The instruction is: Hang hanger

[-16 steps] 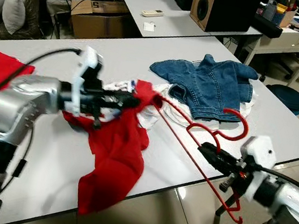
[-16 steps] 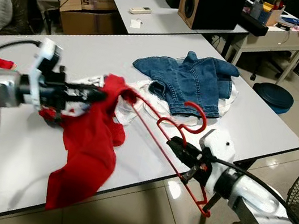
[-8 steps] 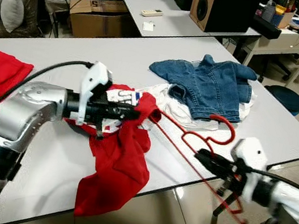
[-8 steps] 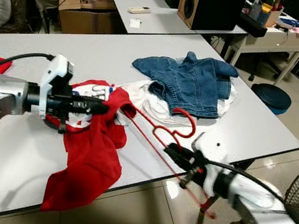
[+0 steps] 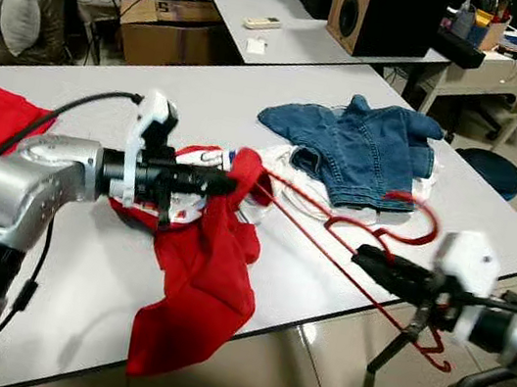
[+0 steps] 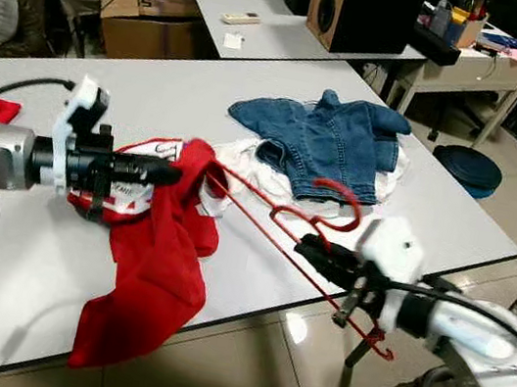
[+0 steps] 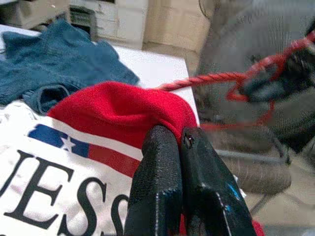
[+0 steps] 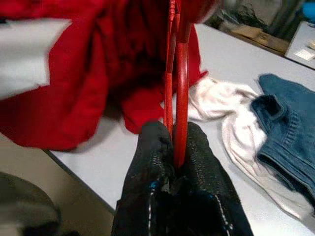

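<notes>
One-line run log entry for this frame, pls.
step: hanger into shirt | left gripper: shut on red shirt | right gripper: shut on red hanger | nearby: denim jacket on table

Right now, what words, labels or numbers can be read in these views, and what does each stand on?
"ESS": large black letters, cut off by the frame edge, on the white printed shirt, under a red and blue stripe with a star.
Cardboard box: dark marking, too small to read.
Paper slip on the far table: too small to read.
</notes>
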Robot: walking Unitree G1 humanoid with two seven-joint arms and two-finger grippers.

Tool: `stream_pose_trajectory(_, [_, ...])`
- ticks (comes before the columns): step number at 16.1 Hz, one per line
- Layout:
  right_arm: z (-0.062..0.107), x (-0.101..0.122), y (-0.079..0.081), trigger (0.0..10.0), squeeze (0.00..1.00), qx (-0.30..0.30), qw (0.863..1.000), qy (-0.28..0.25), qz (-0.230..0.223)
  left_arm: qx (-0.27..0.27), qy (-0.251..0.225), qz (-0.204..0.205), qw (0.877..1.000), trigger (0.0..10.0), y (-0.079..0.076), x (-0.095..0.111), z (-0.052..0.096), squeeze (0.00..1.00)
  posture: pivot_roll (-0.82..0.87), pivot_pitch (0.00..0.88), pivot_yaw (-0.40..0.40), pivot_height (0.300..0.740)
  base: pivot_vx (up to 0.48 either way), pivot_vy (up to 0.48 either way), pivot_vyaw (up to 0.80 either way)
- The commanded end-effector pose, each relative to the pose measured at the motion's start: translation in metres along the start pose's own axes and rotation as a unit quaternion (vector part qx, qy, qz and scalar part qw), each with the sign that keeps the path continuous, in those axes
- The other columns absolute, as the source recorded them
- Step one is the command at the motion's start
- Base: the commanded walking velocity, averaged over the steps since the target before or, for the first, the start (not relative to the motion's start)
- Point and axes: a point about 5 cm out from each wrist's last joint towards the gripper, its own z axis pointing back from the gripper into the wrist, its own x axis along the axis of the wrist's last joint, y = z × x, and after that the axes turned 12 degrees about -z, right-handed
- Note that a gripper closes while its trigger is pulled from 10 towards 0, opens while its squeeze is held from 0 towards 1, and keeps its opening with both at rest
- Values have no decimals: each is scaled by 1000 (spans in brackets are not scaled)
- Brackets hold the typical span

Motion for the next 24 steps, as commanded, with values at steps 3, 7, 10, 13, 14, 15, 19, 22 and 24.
stream_pose_trajectory(3, [19,13,-3,10000,0,13,1000,-10,-4,24,-47,65,997,0,9,10,5,0,-2,0,6,740,0,0,0])
stream_pose_trajectory(7, [29,8,-7,10000,0,5,999,33,1,4,-42,108,993,0,2,4,5,0,-11,0,4,740,0,0,0])
stream_pose_trajectory(10, [24,6,-7,10000,0,1,999,41,9,-2,-44,117,992,0,-1,6,1,0,-11,0,0,740,0,0,0])
stream_pose_trajectory(13, [29,4,-13,10000,0,-25,997,67,26,15,-43,122,991,0,3,6,3,0,-14,0,-2,740,0,0,0])
stream_pose_trajectory(14, [31,2,-14,10000,0,-28,996,79,29,16,-43,122,991,0,3,6,4,0,-14,0,-2,740,0,0,0])
stream_pose_trajectory(15, [34,1,-14,10000,0,-30,996,80,29,16,-42,123,991,0,2,6,5,0,-14,0,-4,740,0,0,0])
stream_pose_trajectory(19, [24,-1,-13,10000,0,-26,997,72,28,2,-46,121,992,0,-3,8,1,0,-13,0,-3,740,0,0,0])
stream_pose_trajectory(22, [11,-3,-8,10000,0,-3,998,61,22,6,-42,117,992,0,-4,7,-9,0,-4,0,-9,740,0,0,0])
stream_pose_trajectory(24, [10,-3,-7,10000,0,1,998,59,22,19,-39,115,992,0,-1,6,-10,0,-3,0,-10,740,0,0,0])
